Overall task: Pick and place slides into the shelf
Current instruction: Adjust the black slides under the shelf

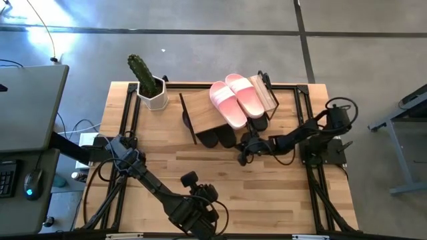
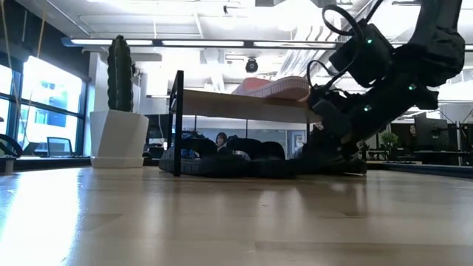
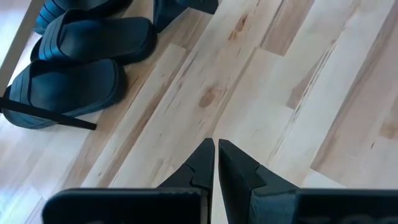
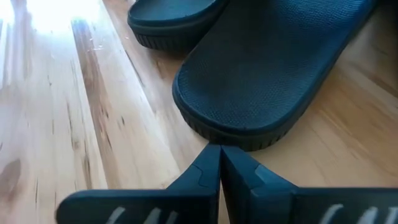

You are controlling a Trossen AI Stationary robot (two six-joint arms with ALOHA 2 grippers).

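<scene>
1. We work on a pale wood table over a grey concrete floor.
2. Beyond it, the low view shows an office with ceiling strip lights and windows at left.
3. A cactus in a white pot stands far left.
4. No readable writing shows.
5. The shelf carries pink slides; black slides lie beneath.
6. Our right gripper, tips pressed together, sits just beside a black slide's heel.
7. Our left gripper, also pressed together, waits near us.
</scene>
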